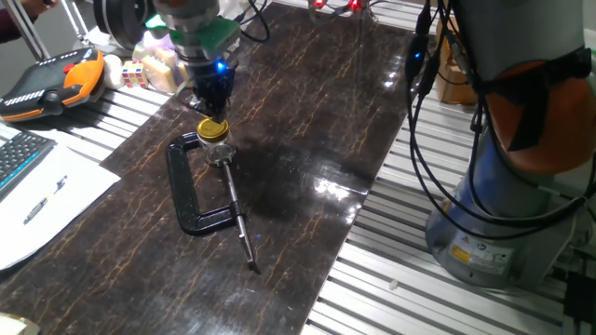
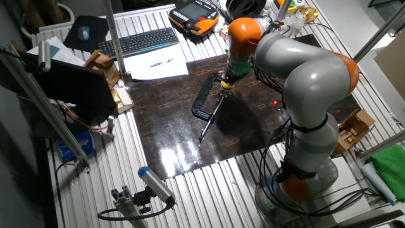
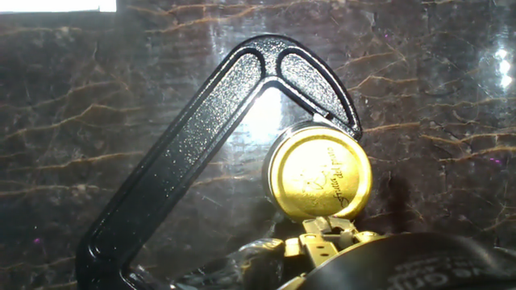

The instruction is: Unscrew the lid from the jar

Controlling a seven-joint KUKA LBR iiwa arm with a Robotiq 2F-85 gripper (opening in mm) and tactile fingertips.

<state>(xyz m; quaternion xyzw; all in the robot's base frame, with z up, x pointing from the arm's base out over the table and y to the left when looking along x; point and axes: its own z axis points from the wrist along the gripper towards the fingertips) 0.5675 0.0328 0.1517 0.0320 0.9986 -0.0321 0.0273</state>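
Observation:
The jar (image 1: 217,149) stands upright on the dark table, clamped in a black C-clamp (image 1: 186,191). The gold-yellow lid (image 1: 212,128) sits on top of it. My gripper (image 1: 213,108) hangs straight above the lid, a short gap over it. Its fingers read as one dark mass, and they are shut. In the hand view the lid (image 3: 320,173) fills the lower middle and only a sliver of the jar's glass (image 3: 272,161) shows at its left edge. The clamp frame (image 3: 185,137) bends around it. Parts of my fingers show at the bottom there.
The clamp's long screw rod (image 1: 240,219) lies toward the table's front. A teach pendant (image 1: 56,84), dice (image 1: 133,74) and paper (image 1: 37,195) lie to the left. A keyboard (image 2: 139,41) is beyond the table. The arm's base (image 1: 503,186) and cables stand right.

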